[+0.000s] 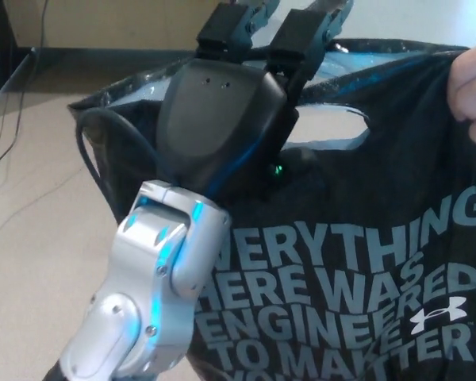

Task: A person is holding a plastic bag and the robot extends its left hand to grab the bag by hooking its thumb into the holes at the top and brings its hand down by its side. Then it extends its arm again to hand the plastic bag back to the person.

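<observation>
A black plastic bag (357, 262) with pale blue lettering fills the right half of the head view. A person's hand (472, 91) holds its top right corner. My left hand (226, 131) is pressed against the bag's upper left part. Its thumb (297, 163) is in front of the bag, just below the handle hole (329, 127). Its two fingers (301, 32) point up past the bag's rim. The silver forearm (155, 294) comes in from the lower left and hides the bag's left side. My right hand does not show.
A beige floor (32, 206) lies to the left, with a thin cable on it. A dark baseboard (103, 55) runs along the wall at the back.
</observation>
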